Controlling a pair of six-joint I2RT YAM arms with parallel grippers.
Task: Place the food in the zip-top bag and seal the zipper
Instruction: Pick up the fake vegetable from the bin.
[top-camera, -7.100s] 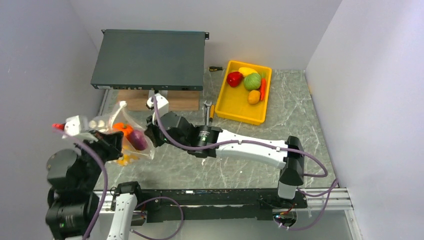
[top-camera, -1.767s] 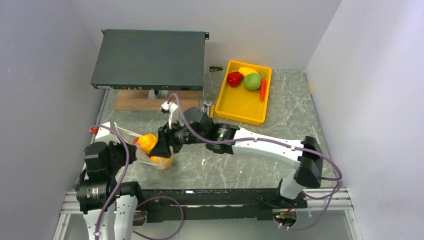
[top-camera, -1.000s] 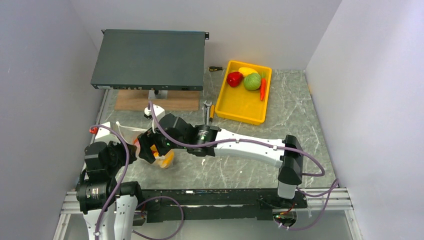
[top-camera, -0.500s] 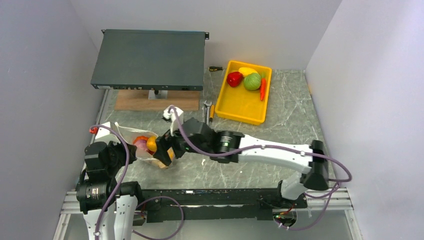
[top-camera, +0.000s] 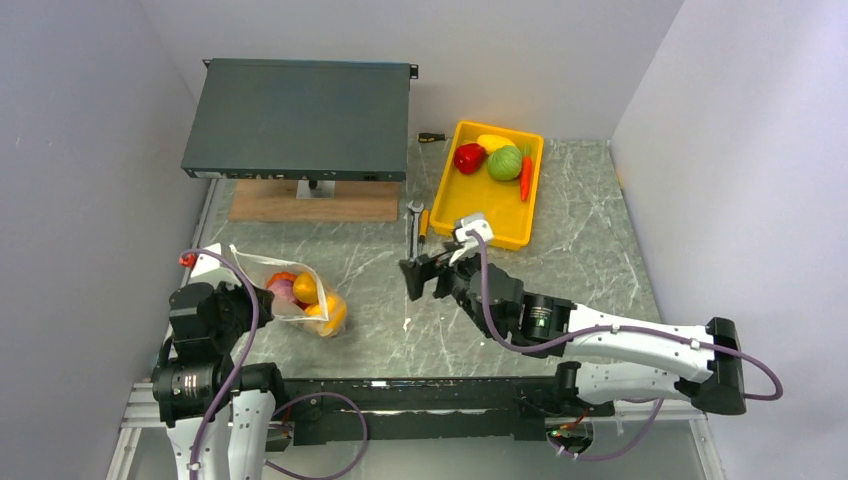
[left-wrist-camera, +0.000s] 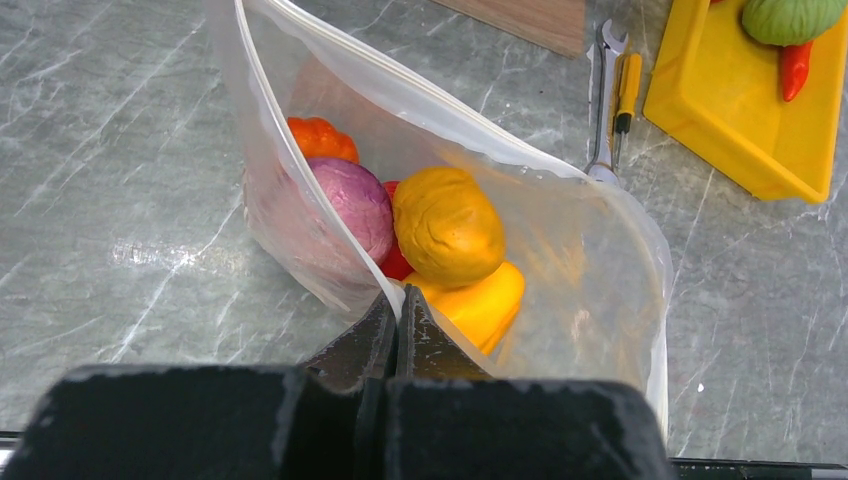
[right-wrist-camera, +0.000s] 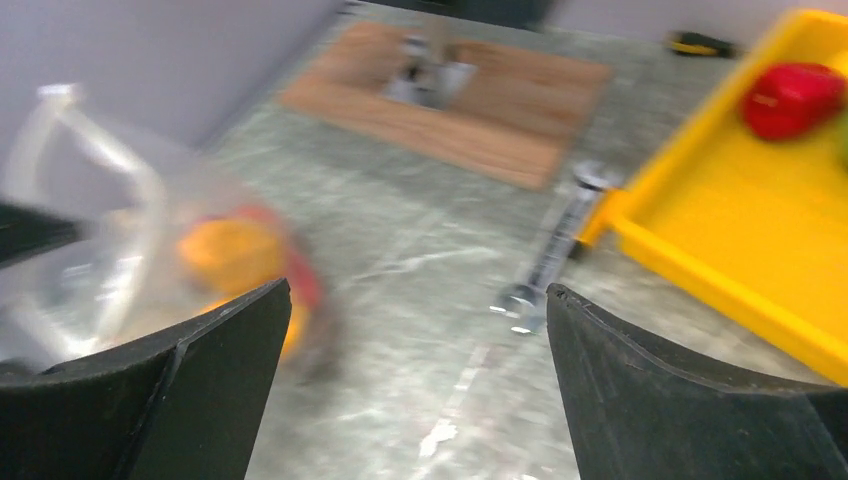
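Our right pincer (top-camera: 420, 278), spread and empty, has left the zip-top bag (top-camera: 272, 292) by the worktop (top-camera: 590, 240) left edge; our left pincer (left-wrist-camera: 397, 318) pinches its rim. More food (top-camera: 505, 162) waits near the far edge.

Grey marbled tabletop (top-camera: 560, 250) carries yellow rectangular plastic tray (top-camera: 478, 208). Silver wrench (top-camera: 414, 228) and yellow-handled screwdriver (top-camera: 423, 222) just left of tray, flat wooden board (top-camera: 270, 206) further left, clear plastic zip-top bag (top-camera: 262, 272) front-left, well apart.
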